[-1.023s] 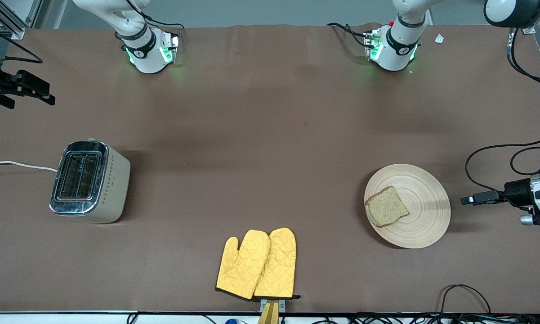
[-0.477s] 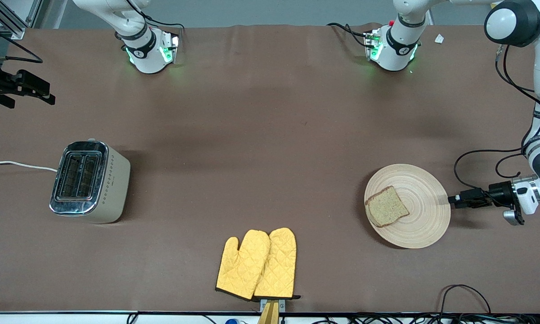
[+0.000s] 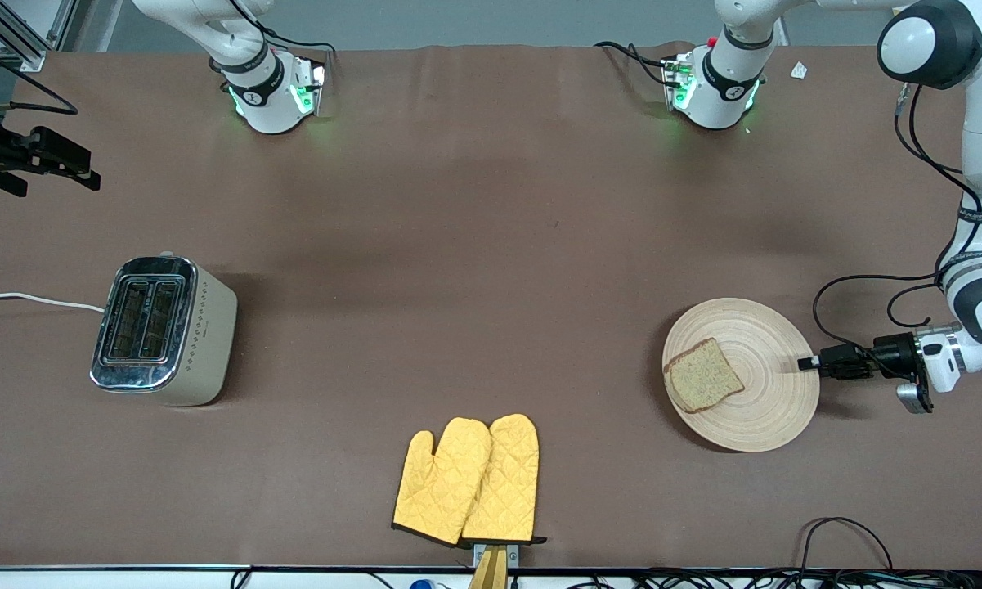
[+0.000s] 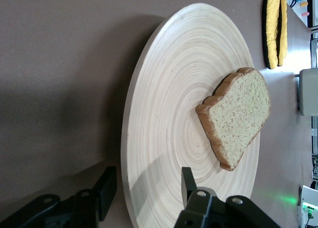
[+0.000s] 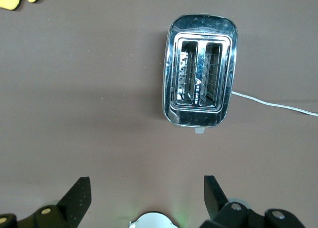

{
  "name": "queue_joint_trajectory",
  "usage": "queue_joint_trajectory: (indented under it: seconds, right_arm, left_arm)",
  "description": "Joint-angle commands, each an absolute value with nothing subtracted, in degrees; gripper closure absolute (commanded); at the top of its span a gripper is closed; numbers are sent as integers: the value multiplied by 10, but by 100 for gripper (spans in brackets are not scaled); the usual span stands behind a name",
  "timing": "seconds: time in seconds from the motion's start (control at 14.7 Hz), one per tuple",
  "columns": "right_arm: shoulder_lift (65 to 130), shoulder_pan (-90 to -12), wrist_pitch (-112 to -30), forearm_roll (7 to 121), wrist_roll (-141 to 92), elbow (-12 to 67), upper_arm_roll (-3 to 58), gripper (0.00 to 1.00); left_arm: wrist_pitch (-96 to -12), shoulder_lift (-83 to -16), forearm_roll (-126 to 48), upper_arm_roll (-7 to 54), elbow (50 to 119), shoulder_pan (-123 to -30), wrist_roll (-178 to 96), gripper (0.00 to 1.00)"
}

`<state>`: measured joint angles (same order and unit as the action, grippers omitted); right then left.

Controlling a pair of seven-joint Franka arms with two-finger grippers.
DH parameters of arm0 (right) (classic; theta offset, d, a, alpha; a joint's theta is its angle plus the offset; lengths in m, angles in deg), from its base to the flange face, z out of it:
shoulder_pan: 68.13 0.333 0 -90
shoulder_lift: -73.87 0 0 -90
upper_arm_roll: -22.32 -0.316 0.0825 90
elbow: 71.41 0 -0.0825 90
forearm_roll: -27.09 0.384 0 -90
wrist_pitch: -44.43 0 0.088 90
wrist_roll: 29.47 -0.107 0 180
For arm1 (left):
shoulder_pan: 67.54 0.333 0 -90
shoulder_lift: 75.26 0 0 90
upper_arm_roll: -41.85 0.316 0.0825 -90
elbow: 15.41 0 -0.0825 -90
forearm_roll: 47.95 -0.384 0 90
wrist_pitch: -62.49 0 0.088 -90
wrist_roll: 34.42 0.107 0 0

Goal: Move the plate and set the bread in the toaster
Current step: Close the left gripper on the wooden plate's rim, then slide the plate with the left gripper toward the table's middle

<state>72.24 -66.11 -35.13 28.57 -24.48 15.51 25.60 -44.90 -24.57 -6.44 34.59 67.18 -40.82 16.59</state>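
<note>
The pale wooden plate (image 3: 773,409) lies toward the left arm's end of the table with the brown bread (image 3: 703,375) slice lying on it. My left gripper (image 3: 809,364) is open at the plate's rim, low over the table. In the left wrist view the left gripper (image 4: 147,188) straddles the plate (image 4: 169,104) rim, one finger over the plate and one outside it, apart from the bread (image 4: 238,114). The toaster (image 3: 159,331) stands toward the right arm's end, slots empty. My right gripper (image 3: 82,170) waits open in the air, looking down on the toaster (image 5: 198,84); it shows in the right wrist view (image 5: 146,194).
A pair of yellow oven mitts (image 3: 468,480) lies near the table's front edge, midway between the toaster and the plate. The toaster's white cord (image 3: 33,300) runs off the right arm's end of the table. Black cables (image 3: 842,540) hang at the front edge near the plate.
My left gripper has moved in toward the plate, from clear of it to having its open fingers around the rim. The plate, bread, toaster and right arm have not moved.
</note>
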Motion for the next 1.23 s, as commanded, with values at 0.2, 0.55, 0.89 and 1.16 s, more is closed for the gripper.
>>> queue_joint_trajectory:
  seconds: [0.2,0.55,0.89,1.16]
  right_arm:
    - [705,-661,-354,293,-241,174,257,0]
    - [705,-661,-353,293,-242,174,257,0]
    - [705,-661,-352,293,-240,173,257,0]
    - [706,-661,-350,292,-235,173,257,0]
  left_arm:
    - [-414,-236,-57,344,661,-404,180,71]
    - [-384,-236,-57,343,660,-405,180,93]
    - [-336,-245,-57,305,658,-405,177,100]
    - [-331,-257,-55,245,658,-402,125,100]
